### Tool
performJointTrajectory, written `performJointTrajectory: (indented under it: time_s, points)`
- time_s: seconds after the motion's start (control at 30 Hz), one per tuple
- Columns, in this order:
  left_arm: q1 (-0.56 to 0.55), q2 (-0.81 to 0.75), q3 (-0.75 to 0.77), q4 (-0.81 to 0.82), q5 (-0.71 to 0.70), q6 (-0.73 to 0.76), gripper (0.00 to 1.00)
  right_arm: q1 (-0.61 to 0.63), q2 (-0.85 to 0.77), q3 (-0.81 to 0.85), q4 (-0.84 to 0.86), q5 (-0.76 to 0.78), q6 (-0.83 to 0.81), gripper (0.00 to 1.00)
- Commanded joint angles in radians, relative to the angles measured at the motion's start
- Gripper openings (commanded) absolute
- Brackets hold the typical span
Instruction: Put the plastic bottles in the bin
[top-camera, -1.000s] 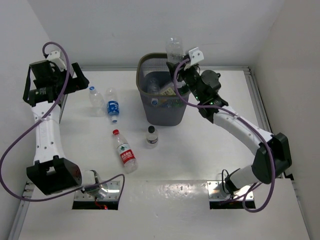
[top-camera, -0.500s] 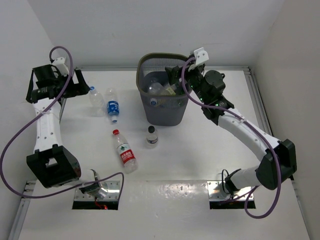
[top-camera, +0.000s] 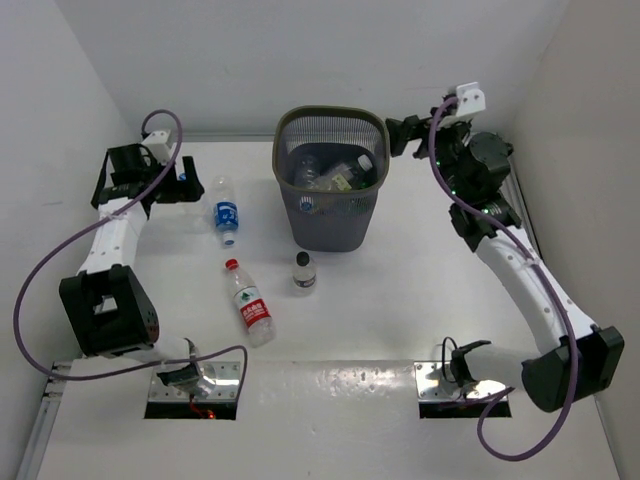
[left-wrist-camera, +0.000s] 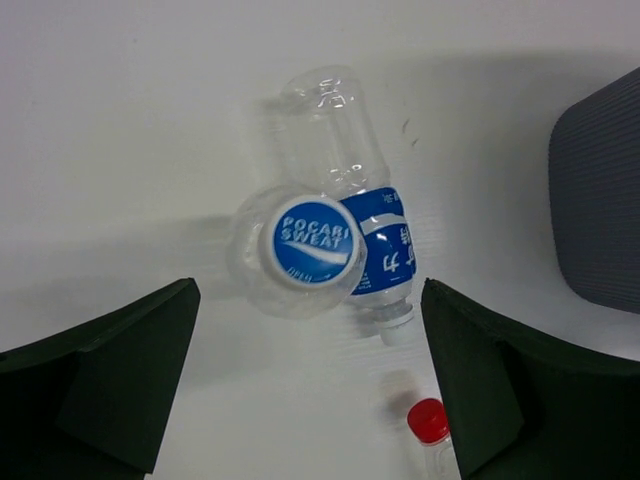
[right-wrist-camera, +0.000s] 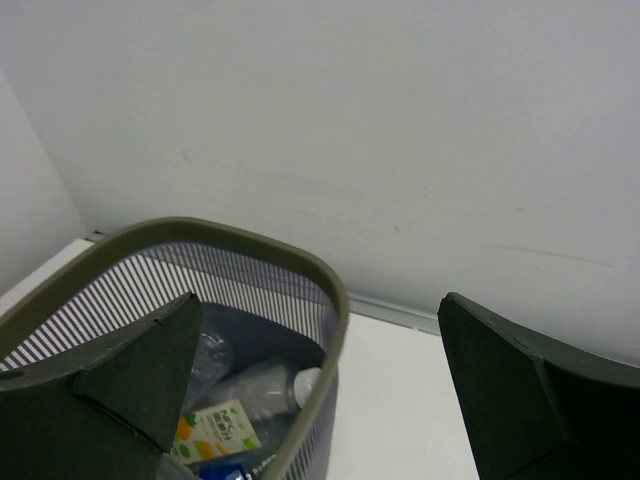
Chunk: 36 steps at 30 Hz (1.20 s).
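Note:
In the left wrist view my open left gripper (left-wrist-camera: 310, 390) hangs over two plastic bottles. One stands upright with a blue cap (left-wrist-camera: 310, 243). The other, clear with a blue label (left-wrist-camera: 352, 195), lies beside it. From above, my left gripper (top-camera: 190, 187) is just left of the lying blue-label bottle (top-camera: 226, 213). A red-capped bottle (top-camera: 250, 305) lies further forward and a small upright bottle (top-camera: 303, 272) stands in front of the bin (top-camera: 330, 113). Several bottles (right-wrist-camera: 255, 385) lie inside the bin (right-wrist-camera: 250, 245). My right gripper (top-camera: 405, 135) is open and empty, to the right of the rim.
The red cap (left-wrist-camera: 430, 420) shows near my left gripper's right finger. The back wall rises close behind the bin (right-wrist-camera: 400, 150). Side walls close in the white table on the left and right. A metal rail (top-camera: 510, 190) runs along the right edge.
My right gripper opened above the bin, the clear bottle it held dropped in, and the arm drew back to the right. My left arm swung right, over the two bottles.

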Motion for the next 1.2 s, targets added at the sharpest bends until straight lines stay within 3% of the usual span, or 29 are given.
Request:
performJointTrajectory:
  time_s: [0.0, 0.2, 0.3, 0.33, 0.37, 0.47, 0.6, 0.67, 0.83, 0.97, 1.17]
  points:
    - [-0.04, 0.027, -0.033, 0.165, -0.017, -0.007, 1.0, -0.061, -0.051, -0.031, -0.045, -0.065, 0.043, 0.99]
    - [-0.06, 0.139, -0.033, 0.256, -0.037, -0.018, 0.96, -0.144, -0.076, -0.045, -0.098, -0.111, 0.065, 0.99]
    - [-0.06, 0.164, -0.033, 0.281, -0.037, -0.007, 0.74, -0.161, -0.082, -0.051, -0.115, -0.128, 0.074, 0.99]
    - [-0.06, 0.164, -0.033, 0.281, -0.037, -0.007, 0.57, -0.172, -0.081, -0.051, -0.12, -0.133, 0.077, 0.98]
    - [-0.06, 0.164, -0.018, 0.281, -0.049, 0.003, 0.5, -0.175, -0.085, -0.051, -0.135, -0.139, 0.08, 0.96]
    - [-0.036, 0.081, 0.023, 0.259, -0.034, 0.003, 0.4, -0.181, -0.104, -0.056, -0.151, -0.15, 0.08, 0.92]
    - [0.004, -0.073, 0.177, 0.204, 0.041, -0.053, 0.39, -0.181, -0.134, -0.073, -0.17, -0.153, 0.074, 0.88]
    - [0.013, -0.155, 0.298, 0.204, 0.156, -0.073, 0.38, -0.184, -0.157, -0.079, -0.181, -0.148, 0.074, 0.86]
    - [-0.08, -0.186, 0.525, 0.204, 0.337, -0.18, 0.38, -0.193, -0.223, -0.131, -0.227, -0.134, 0.062, 0.86]
    - [-0.22, -0.177, 0.583, 0.233, 0.33, -0.265, 0.38, -0.23, -0.278, -0.166, -0.247, -0.111, 0.083, 0.86]
    - [-0.369, -0.106, 0.593, 0.233, 0.258, -0.265, 0.38, -0.279, -0.334, -0.211, -0.256, -0.108, 0.083, 0.88]
